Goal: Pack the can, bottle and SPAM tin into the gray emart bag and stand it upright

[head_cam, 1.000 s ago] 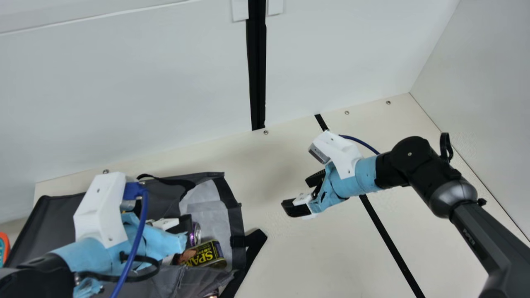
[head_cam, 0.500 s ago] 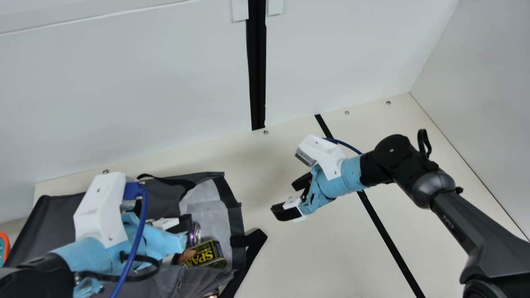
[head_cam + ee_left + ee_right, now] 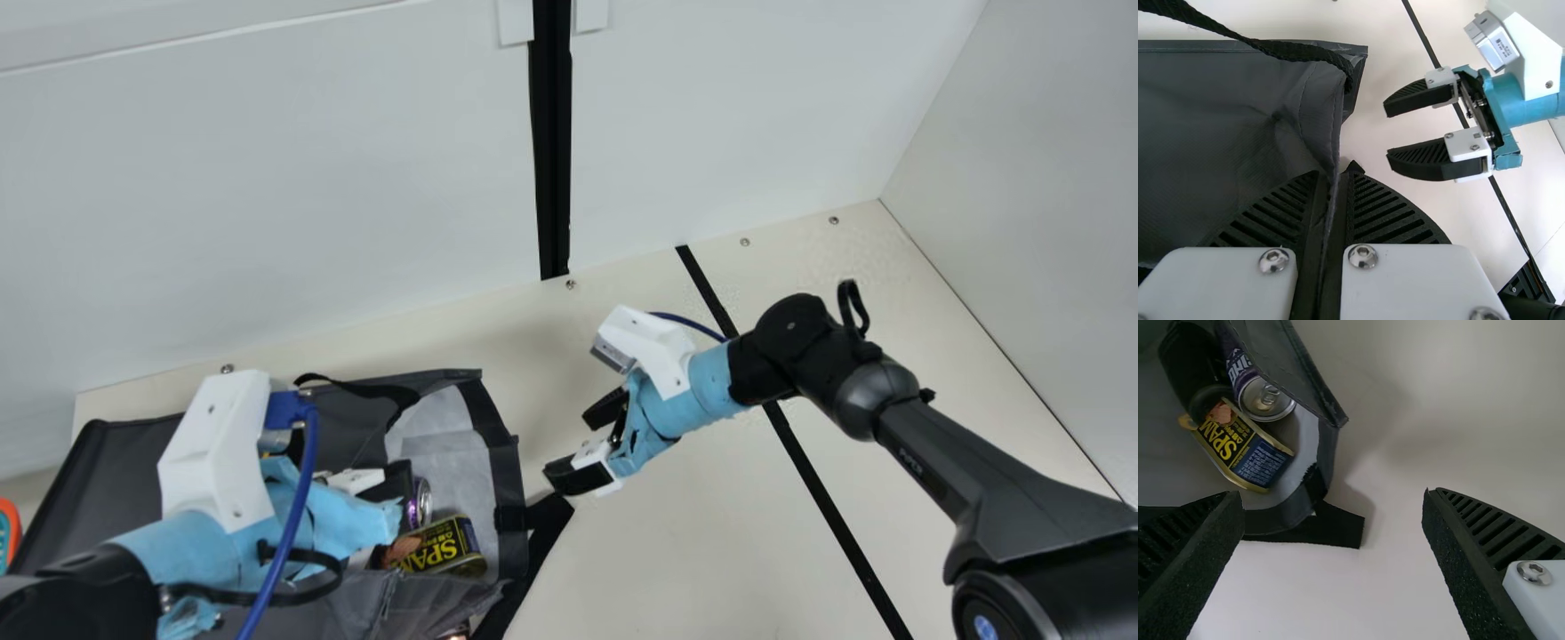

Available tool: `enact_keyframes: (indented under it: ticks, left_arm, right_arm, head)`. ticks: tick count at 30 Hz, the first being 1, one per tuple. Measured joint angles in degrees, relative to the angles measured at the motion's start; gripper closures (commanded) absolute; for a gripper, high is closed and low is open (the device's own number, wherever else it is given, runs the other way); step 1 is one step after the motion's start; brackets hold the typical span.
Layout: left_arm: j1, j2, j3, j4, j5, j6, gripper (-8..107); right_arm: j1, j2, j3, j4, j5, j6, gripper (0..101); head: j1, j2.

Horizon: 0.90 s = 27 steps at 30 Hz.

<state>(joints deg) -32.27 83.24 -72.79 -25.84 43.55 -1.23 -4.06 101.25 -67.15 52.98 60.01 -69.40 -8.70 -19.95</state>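
The gray bag (image 3: 124, 467) lies on its side at the left, its mouth facing right. My left gripper (image 3: 382, 484) is at that mouth; in the left wrist view the left gripper (image 3: 1328, 213) is shut on the bag's edge. Inside lie the SPAM tin (image 3: 442, 547) and the purple can (image 3: 421, 503), both clearer in the right wrist view as the tin (image 3: 1245, 450) and can (image 3: 1261, 393), beside a dark bottle (image 3: 1195, 370). Right of the mouth, my right gripper (image 3: 585, 442) stands open and holds nothing; the right wrist view shows the right gripper (image 3: 1333, 520) with fingers wide apart.
A black strap (image 3: 540, 529) of the bag sticks out onto the cream table (image 3: 693, 542). An orange and teal object (image 3: 9, 532) sits at the far left edge. White walls stand behind and at the right; a black line crosses the table under the right arm.
My right arm has moved left toward the bag's mouth, its gripper staying open. The left arm, the bag and its contents have kept still.
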Motion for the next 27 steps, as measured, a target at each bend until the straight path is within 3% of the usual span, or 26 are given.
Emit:
enact_keyframes:
  ticks: [18, 27]
  left_arm:
    - [0.0, 0.0, 0.0, 0.0, 0.0, 0.0, 107]
    - [0.0, 0.0, 0.0, 0.0, 0.0, 0.0, 107]
  right_arm:
    - [5.7, 5.5, -3.4, 5.1, -0.4, -0.1, 6]
    - [8.3, 7.6, -3.1, 6.8, -1.5, -0.4, 6]
  head:
    - [0.1, 0.0]
    - [0.0, 0.0]
